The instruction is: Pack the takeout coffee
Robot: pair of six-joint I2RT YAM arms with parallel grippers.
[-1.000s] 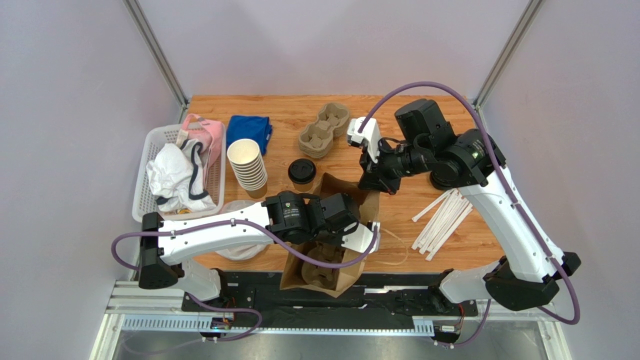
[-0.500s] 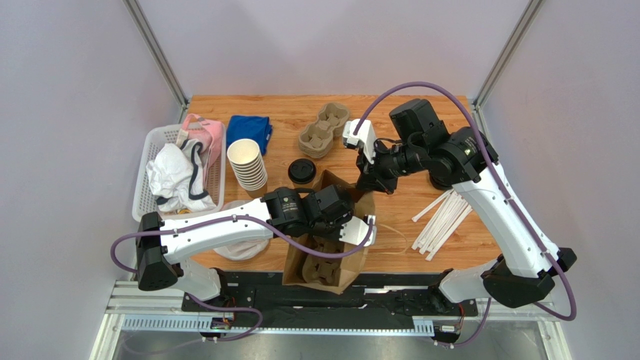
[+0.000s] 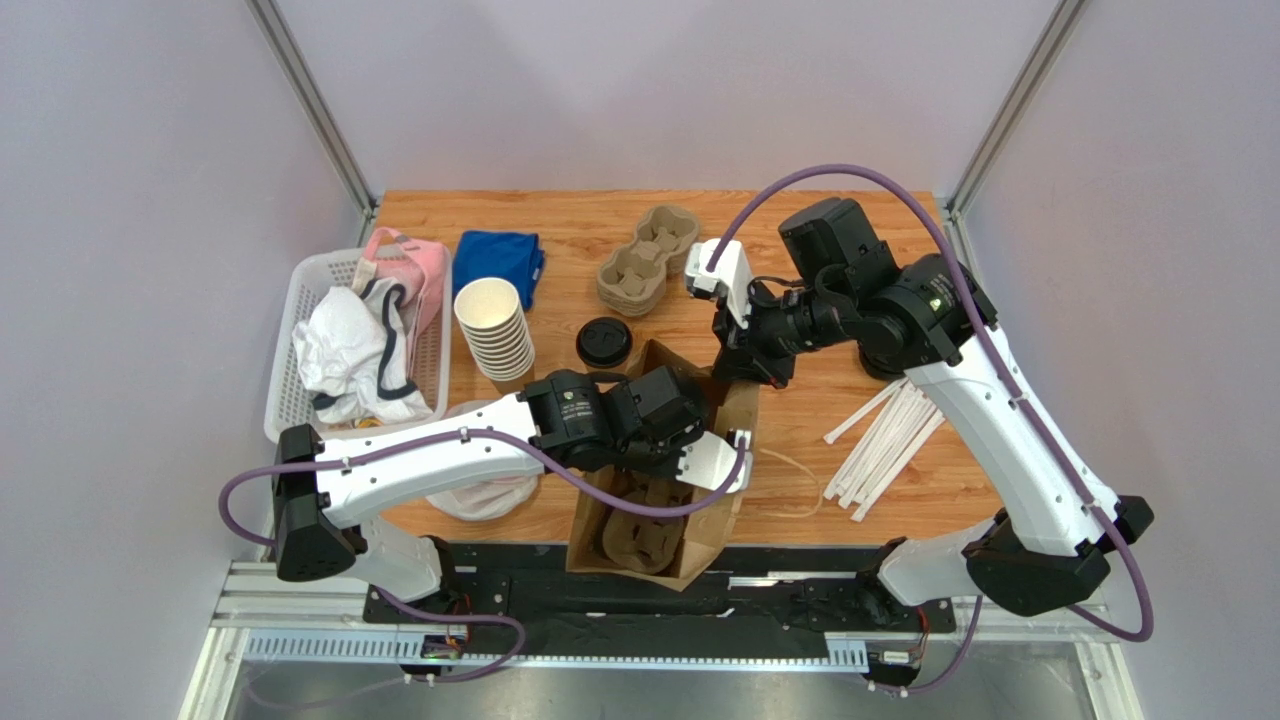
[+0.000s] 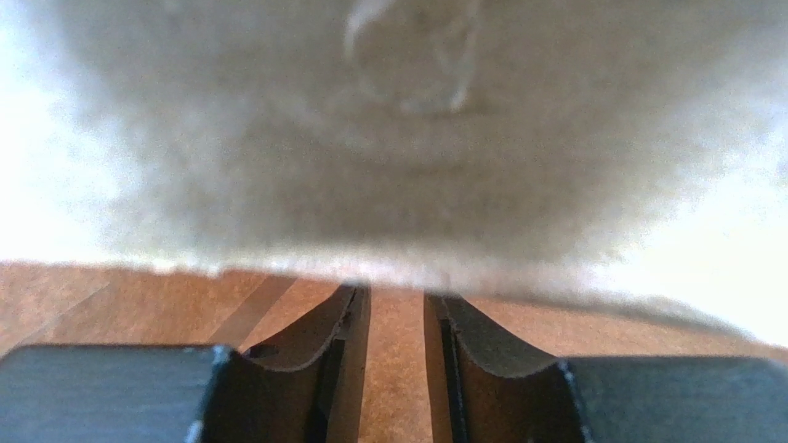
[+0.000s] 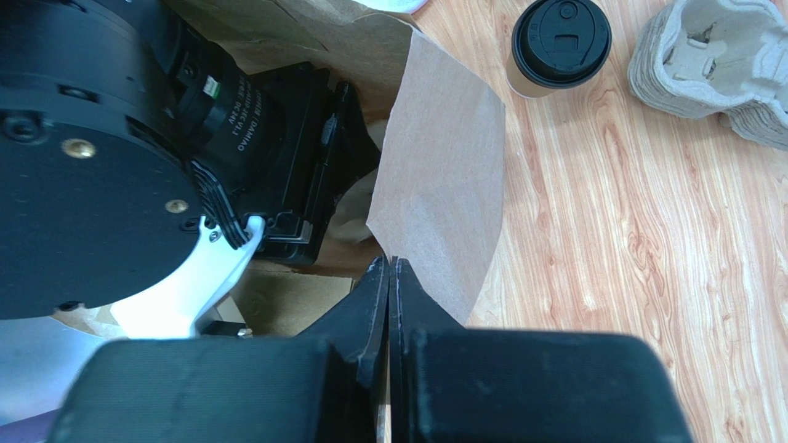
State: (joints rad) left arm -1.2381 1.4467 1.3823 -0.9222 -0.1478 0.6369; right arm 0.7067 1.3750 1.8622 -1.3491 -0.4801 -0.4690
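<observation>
While your right gripper (image 5: 389,277) has its jaws pressed together on the far flap of the paper bag (image 5: 444,166), that arm is tied down, so I judge the pick falls to your left gripper (image 4: 396,355). Its jaws stand a little apart with nothing between them. The left wrist view shows only the bag's brown paper through the gap and a pale surface close ahead, too blurred to name. From above, that gripper hangs over the bag's mouth, above the pulp carrier (image 3: 639,518) sitting inside. The takeout coffee (image 3: 604,342) is not in the bag: it stands upright on the table just beyond the bag's far-left corner, black lid up, to the right of the stack of paper cups (image 3: 496,327). From your left jaws, then, the cup lies toward the far side and to the left, across the bag's rim, with the left forearm just on its near side. Its long axis is vertical, so expect to approach it from the side or from above the lid, and mind the raised flap going out and coming back.
</observation>
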